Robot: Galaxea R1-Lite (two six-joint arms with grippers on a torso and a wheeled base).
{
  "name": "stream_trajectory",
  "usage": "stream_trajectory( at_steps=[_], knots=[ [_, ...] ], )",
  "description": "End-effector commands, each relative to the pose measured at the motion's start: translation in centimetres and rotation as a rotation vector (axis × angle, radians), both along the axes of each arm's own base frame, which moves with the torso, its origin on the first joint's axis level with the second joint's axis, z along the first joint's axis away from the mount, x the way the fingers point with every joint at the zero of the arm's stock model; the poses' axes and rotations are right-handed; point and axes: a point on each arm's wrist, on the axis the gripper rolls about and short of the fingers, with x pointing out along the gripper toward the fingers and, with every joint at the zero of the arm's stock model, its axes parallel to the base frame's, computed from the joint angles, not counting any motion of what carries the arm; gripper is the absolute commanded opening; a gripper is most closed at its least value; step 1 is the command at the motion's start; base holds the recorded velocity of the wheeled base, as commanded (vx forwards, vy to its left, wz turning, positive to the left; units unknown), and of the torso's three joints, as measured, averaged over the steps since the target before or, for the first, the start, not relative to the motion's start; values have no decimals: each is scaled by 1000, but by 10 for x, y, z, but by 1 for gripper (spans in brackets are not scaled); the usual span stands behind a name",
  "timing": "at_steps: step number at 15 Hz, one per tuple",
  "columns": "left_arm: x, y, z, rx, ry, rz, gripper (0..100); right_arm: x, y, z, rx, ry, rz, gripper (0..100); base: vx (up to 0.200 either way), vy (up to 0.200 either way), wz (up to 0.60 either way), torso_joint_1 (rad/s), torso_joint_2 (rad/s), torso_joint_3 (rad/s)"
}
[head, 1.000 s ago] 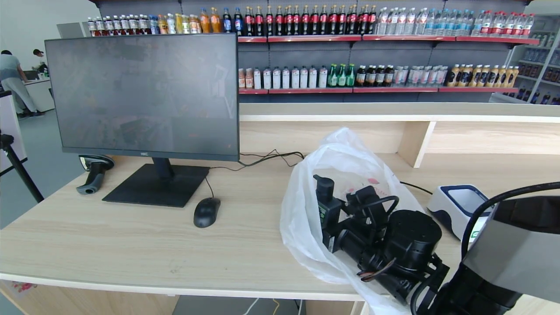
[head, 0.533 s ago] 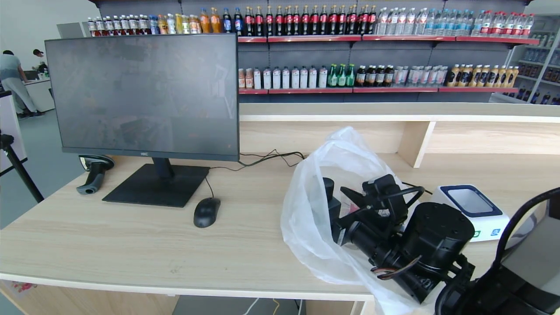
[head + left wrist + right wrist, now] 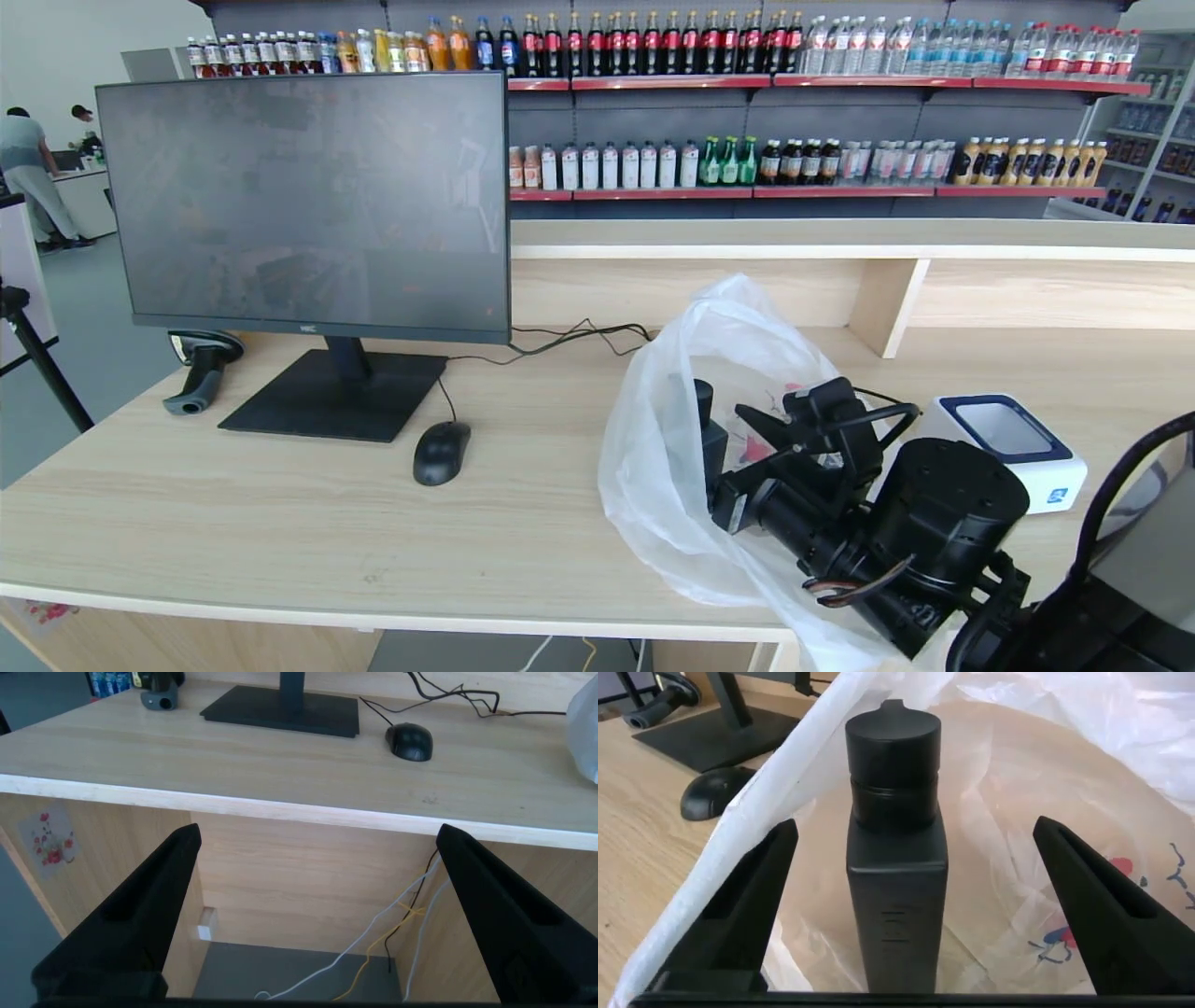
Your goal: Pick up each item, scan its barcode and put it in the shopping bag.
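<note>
A black bottle (image 3: 896,868) with a round cap stands upright inside the clear plastic shopping bag (image 3: 1046,775). My right gripper (image 3: 915,826) is open in the bag's mouth, one finger on each side of the bottle and clear of it. From the head camera, the bottle (image 3: 703,411) shows through the bag (image 3: 653,448) on the counter's right half, with the right gripper (image 3: 738,443) just to its right. My left gripper (image 3: 318,831) hangs open and empty in front of the counter's front edge.
A white desktop scanner (image 3: 1004,448) sits right of the bag. A monitor (image 3: 308,205), a mouse (image 3: 441,452) and a handheld scanner (image 3: 201,369) occupy the counter's left half (image 3: 280,523). Cables (image 3: 402,933) hang under the counter.
My right arm rose a little and shifted slightly to the right, uncovering more of the desktop scanner. The bottle, close against the gripper a second ago, now stands free in the bag.
</note>
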Motion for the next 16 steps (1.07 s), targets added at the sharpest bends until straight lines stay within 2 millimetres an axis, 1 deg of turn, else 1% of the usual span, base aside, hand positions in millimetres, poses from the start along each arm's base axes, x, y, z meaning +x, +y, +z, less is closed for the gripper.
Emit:
stream_trajectory(
  at_steps=[1, 3, 6, 10, 13, 16],
  knots=[
    [0, 0, 0, 0, 0, 1, 100, -7, -6, 6, 6, -9, -1, 100, 0, 0, 0, 0, 0, 0],
    [0, 0, 0, 0, 0, 1, 100, -10, -8, 12, 18, -22, -1, 100, 0, 0, 0, 0, 0, 0],
    [0, 0, 0, 0, 0, 1, 100, -17, -14, 13, 12, -14, -1, 100, 0, 0, 0, 0, 0, 0],
    [0, 0, 0, 0, 0, 1, 100, -25, -21, 28, 42, -58, -6, 100, 0, 0, 0, 0, 0, 0],
    [0, 0, 0, 0, 0, 1, 100, -40, -34, 33, 41, -60, -27, 100, 0, 0, 0, 0, 0, 0],
    [0, 0, 0, 0, 0, 1, 100, -48, -41, 46, 76, -96, -27, 100, 0, 0, 0, 0, 0, 0]
  ],
)
